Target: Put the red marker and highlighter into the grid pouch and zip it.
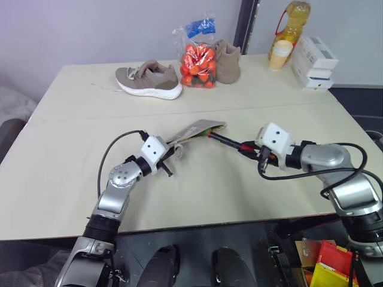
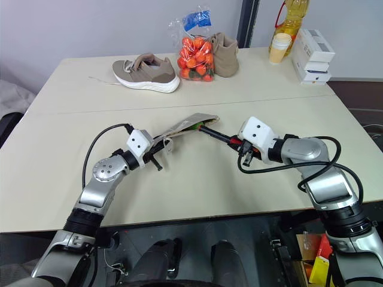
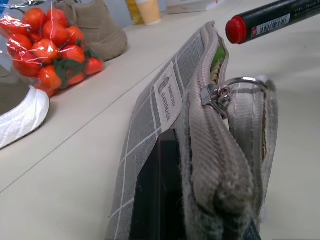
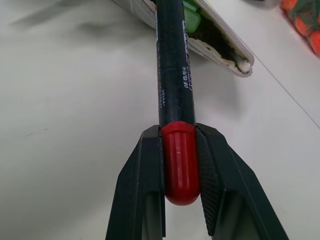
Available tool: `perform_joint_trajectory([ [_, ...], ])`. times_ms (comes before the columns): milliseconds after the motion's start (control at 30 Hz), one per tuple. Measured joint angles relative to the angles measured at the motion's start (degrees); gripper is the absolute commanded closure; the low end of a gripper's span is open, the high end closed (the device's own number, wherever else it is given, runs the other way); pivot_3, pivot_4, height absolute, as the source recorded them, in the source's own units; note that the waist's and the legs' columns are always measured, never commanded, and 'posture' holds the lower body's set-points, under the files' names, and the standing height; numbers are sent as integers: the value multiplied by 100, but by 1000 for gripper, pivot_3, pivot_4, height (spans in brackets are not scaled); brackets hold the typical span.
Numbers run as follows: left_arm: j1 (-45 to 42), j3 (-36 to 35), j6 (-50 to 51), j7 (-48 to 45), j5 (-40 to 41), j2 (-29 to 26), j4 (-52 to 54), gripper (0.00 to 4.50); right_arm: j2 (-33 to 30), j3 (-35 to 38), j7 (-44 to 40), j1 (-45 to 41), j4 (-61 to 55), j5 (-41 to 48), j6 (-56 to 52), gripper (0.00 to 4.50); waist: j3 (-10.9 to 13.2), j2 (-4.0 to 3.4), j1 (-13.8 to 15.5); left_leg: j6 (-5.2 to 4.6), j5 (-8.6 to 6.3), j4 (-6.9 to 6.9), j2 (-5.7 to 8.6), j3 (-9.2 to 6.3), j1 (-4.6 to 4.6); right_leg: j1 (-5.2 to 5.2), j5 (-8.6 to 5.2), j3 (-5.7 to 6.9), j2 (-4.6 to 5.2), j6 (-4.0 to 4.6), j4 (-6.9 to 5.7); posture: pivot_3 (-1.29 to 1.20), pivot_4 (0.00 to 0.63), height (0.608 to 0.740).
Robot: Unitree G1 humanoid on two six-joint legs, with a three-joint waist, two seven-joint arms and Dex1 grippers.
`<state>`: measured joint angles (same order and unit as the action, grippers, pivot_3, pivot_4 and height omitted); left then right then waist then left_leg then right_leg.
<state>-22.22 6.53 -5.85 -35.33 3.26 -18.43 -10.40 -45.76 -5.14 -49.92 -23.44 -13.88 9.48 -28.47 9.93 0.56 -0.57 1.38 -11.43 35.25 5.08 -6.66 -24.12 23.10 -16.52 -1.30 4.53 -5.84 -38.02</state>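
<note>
My left gripper [image 1: 172, 153] is shut on the near end of the grid pouch [image 1: 198, 128], a grey case with white grid lines, and holds it tilted up off the table. The pouch's zipper pull [image 3: 216, 93] sits partway along and its far mouth gapes open. The green highlighter [image 4: 192, 18] lies inside that mouth. My right gripper [image 1: 250, 147] is shut on the red end of the red marker [image 1: 227, 141], whose body is black. The marker's other red tip [image 3: 236, 29] is at the pouch's open mouth.
At the back of the table [image 1: 72, 179] are a beige shoe [image 1: 149, 79], a bag of orange-red fruit [image 1: 197, 63], a second shoe [image 1: 228, 60], an oil bottle [image 1: 293, 21], a paper cup [image 1: 280, 55] and white boxes [image 1: 314, 63].
</note>
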Motion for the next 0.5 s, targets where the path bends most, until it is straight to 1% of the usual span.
perform_joint_trajectory([
  [500, 134, 129, -3, -126, -18, 38, 141, 4500, 50, -470, -105, -313, -198, -188, -126, 4176, 0, 0, -1, 0, 0, 0, 0, -1, 0, 1, 0, 0, 0, 0, 0, 0, 150, 740],
])
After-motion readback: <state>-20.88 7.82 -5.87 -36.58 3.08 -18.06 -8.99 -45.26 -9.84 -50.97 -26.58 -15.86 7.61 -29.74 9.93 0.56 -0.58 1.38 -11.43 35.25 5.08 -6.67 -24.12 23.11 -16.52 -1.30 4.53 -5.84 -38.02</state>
